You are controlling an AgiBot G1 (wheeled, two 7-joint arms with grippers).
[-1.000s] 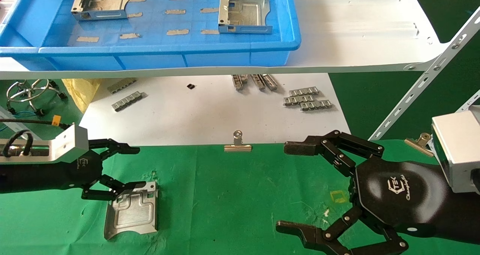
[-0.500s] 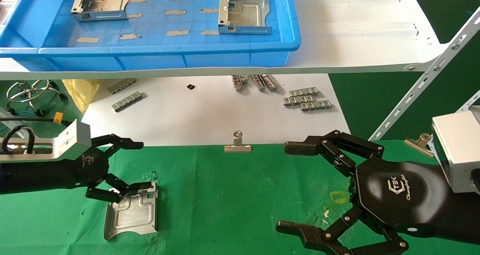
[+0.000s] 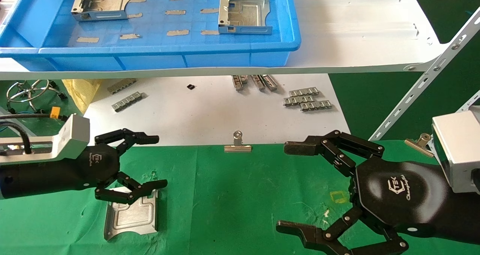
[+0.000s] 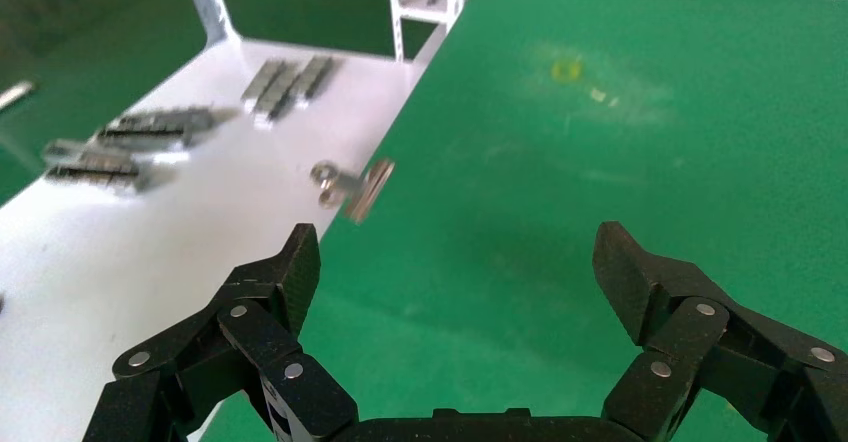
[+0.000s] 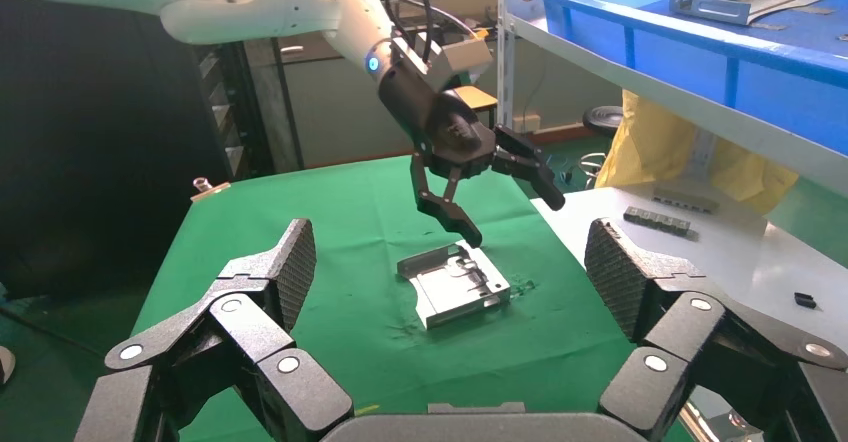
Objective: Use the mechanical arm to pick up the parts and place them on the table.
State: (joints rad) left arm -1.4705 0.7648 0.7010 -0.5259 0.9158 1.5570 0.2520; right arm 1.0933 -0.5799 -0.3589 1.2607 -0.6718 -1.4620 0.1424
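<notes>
- The bench (image 3: 240,195) in green cloth carries one bracket (image 3: 131,218); wrinkles under it could let it slide.
- Two more brackets (image 3: 244,18) wait in the blue bin (image 3: 150,56) on the shelf.
- The right gripper (image 3: 290,187) idles, jaws spread.
- The left gripper (image 3: 159,161) hangs over the placed bracket, jaws spread and empty; a low finger could snag its wall.

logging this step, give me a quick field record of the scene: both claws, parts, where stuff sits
left claw: open, raised above the placed part, not touching it
right claw: open, empty, over the green table
placed part: flat on the table, free
parts in blue bin: two, and
blue bin: on the white shelf board
binder clip: at the cloth's far edge
</notes>
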